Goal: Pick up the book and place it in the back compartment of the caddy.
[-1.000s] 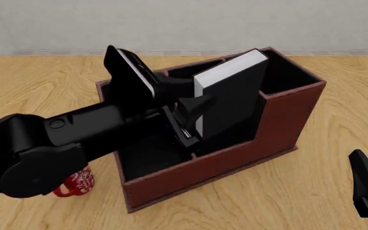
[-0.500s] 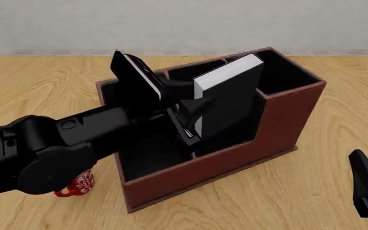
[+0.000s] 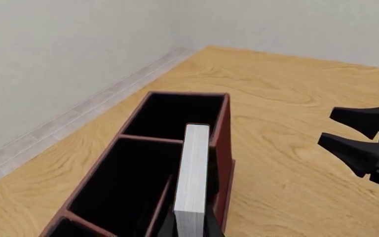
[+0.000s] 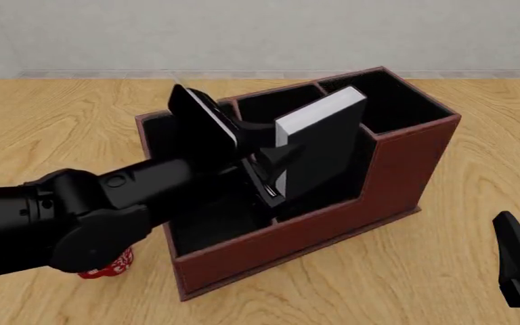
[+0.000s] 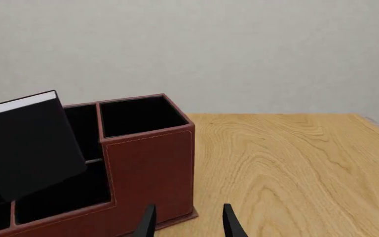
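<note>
Front view, left to right. A red-and-white patterned mug (image 4: 108,264) stands on the wooden table (image 4: 52,122) just beside the caddy's near left corner, mostly hidden under the left arm (image 4: 89,210). The arm crosses the caddy (image 4: 332,223) from the left, over its wide end section. The left gripper (image 4: 273,172) is clamped on the book (image 4: 319,145), its fingers at the book's lower end; the black-covered book is tilted, white page edge facing up and left, its top corner leaning toward the tall square end compartment (image 4: 395,105). The book's lower part sits below the caddy's rim in the middle section, within the back compartment (image 4: 332,186); whether it touches the floor cannot be told. The left wrist view shows the book's page edge (image 3: 193,177) running close along the caddy's long wall, with the black-lined compartments beside it holding nothing else. To the right of the caddy the table is bare out to its edge. The right gripper (image 4: 517,267) hovers low at the right, well apart from the caddy; in the right wrist view its fingers (image 5: 148,222) stand parted with nothing between them.
</note>
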### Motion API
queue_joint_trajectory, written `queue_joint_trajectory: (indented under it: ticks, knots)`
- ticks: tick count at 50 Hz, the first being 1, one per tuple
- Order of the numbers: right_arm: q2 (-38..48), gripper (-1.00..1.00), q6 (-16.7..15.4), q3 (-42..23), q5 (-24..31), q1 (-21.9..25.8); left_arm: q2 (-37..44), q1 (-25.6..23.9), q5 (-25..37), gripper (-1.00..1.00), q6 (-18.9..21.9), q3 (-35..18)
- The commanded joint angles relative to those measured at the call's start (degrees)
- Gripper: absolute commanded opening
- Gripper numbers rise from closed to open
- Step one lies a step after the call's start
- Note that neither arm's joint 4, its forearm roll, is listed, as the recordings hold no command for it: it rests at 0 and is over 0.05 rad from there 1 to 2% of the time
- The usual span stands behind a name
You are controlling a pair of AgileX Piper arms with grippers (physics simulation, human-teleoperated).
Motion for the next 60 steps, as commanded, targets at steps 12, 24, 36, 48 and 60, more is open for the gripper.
queue_joint_trajectory:
  ticks: [12, 24, 36, 48, 60]
  knots:
    - [-0.01, 1.00, -0.01, 0.00, 0.00, -0.01, 3.55, 1.39, -2.58, -1.00, 1.37, -1.06]
    - [0.00, 1.00, 0.02, 0.00, 0.00, -0.01, 5.53, 1.77, -3.15, -1.00, 1.89, -2.00]
    - [-0.02, 1.00, -0.01, 0.00, 0.00, 0.00, 7.69, 2.42, -4.69, -1.00, 1.63, -1.87]
    - [0.00, 1.00, 0.01, 0.00, 0.00, 0.00, 9.46, 2.29, -5.49, -1.00, 0.99, -2.28]
    - [0.00, 1.00, 0.00, 0.00, 0.00, -0.01, 11.07, 1.95, -6.37, -1.00, 0.48, -1.99]
